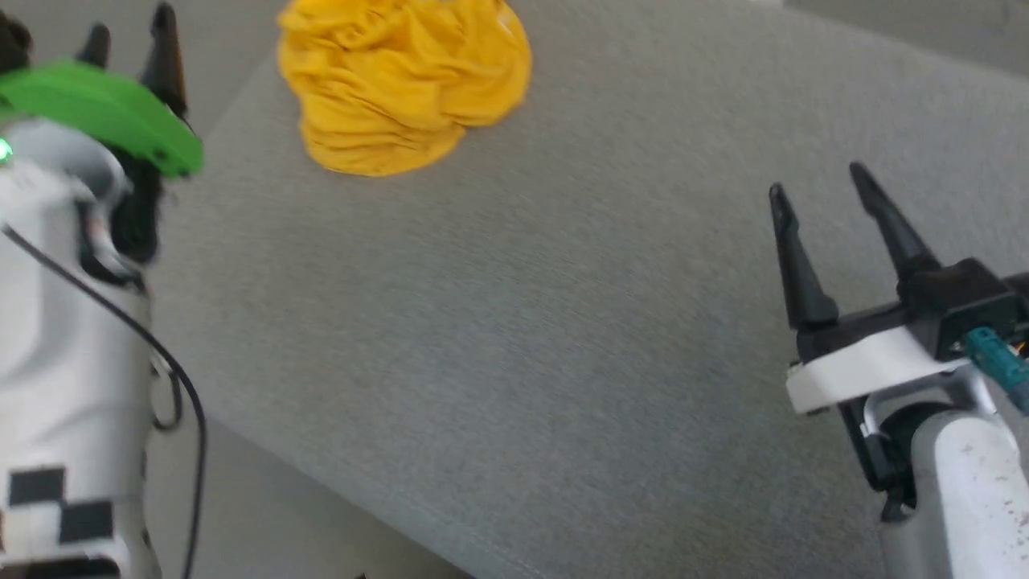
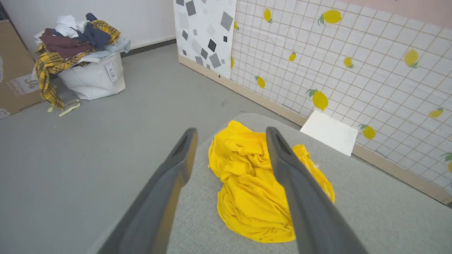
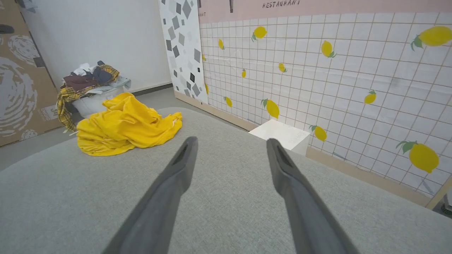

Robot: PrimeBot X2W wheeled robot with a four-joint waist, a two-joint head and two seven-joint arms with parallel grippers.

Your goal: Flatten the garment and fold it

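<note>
The garment point(image 1: 402, 80) is a bright yellow crumpled heap at the far left corner of the grey padded surface point(image 1: 514, 322). Its print is hidden in the folds. My left gripper point(image 1: 129, 36) is open at the upper left, off the surface's left edge and beside the heap. In the left wrist view the garment point(image 2: 247, 190) lies ahead of the open left gripper point(image 2: 231, 132), apart from its fingers. My right gripper point(image 1: 816, 181) is open above the surface at the right, far from the garment. In the right wrist view the garment point(image 3: 123, 127) sits far left of my right gripper point(image 3: 231, 141).
A white bin heaped with clothes point(image 2: 79, 53) stands on the grey floor by the far wall. A tiled wall panel with lemon prints point(image 3: 317, 70) runs along one side, with a small white box point(image 3: 282, 135) at its foot. Cardboard point(image 3: 17, 88) leans at the left.
</note>
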